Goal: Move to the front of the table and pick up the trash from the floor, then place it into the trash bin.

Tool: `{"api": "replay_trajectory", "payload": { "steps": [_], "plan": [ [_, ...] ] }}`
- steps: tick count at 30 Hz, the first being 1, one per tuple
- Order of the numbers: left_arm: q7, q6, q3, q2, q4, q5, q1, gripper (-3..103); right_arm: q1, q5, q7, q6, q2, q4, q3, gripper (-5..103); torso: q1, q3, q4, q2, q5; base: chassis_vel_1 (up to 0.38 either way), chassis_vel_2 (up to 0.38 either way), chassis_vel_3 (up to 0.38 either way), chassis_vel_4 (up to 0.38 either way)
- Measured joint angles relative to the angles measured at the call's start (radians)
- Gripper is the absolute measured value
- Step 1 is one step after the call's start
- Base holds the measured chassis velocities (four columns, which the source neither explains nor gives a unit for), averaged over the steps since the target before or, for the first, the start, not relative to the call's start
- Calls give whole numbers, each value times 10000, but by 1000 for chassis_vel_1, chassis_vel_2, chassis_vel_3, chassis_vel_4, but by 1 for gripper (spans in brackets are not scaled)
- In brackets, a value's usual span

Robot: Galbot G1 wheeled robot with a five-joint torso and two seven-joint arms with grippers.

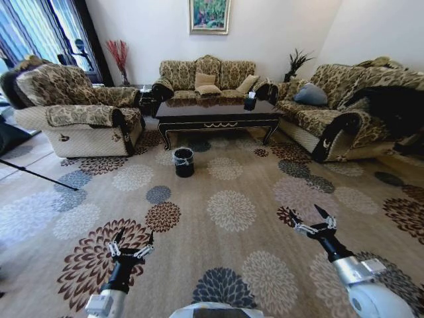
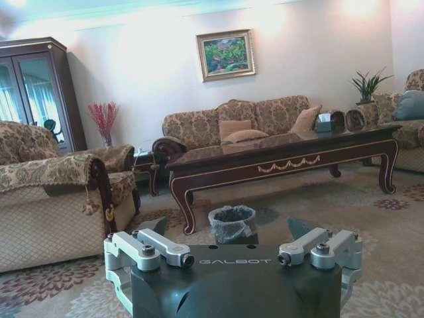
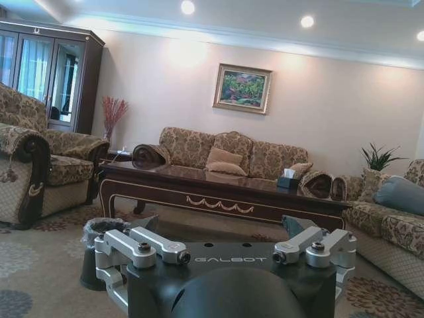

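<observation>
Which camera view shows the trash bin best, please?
The head view: the whole bin stands unobstructed on the carpet before the table. In the left wrist view the left pincer covers the bin's lower part. In the right wrist view the right pincer hides one side of it.

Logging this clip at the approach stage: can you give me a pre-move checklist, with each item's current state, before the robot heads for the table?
1. Left tool open and empty: ok, fingers spread, nothing held.
2. Right tool open and empty: ok, fingers spread over the carpet.
3. Table in sight ahead: ok, across the carpet in front of the far sofa.
4. Trash bin located: ok, upright on the carpet in front of the table, liner over its rim.
5. Trash located on the floor: cannot tell, no wrapper or bottle can be made out on the patterned carpet.
6. Path to the table free: not fully, the trash bin stands on the carpet between the robot and the table.
</observation>
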Motion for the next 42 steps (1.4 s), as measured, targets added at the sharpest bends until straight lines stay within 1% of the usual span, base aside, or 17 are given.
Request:
{"api": "replay_trajectory", "payload": {
  "steps": [20,23,25,28,34,36,38,42],
  "plan": [
    [0,0,0,0,0,0,-1,100,0,0,-1,0,0,0,0,100,310,480,0,792,0,0,0,0,0],
    [0,0,0,0,0,0,0,100,0,0,0,0,0,0,0,100,381,591,0,973,0,0,0,0,0],
    [0,0,0,0,0,0,0,100,0,0,0,0,0,0,0,100,392,608,0,1002,0,0,0,0,0],
    [0,0,0,0,0,0,0,100,0,0,0,0,0,0,0,100,467,715,0,1185,0,0,0,0,0],
    [0,0,0,0,0,0,0,100,0,0,0,0,0,0,0,100,559,835,0,1400,0,0,0,0,0],
    [0,0,0,0,0,0,-1,100,0,0,0,0,0,0,0,100,618,916,0,1538,0,0,0,0,0],
    [0,0,0,0,-1,0,0,100,0,0,0,0,0,0,0,100,630,936,0,1570,0,0,0,0,0],
    [0,0,0,0,0,0,0,100,0,0,0,0,0,0,0,100,725,1083,0,1812,0,0,0,0,0]
  ]
}}
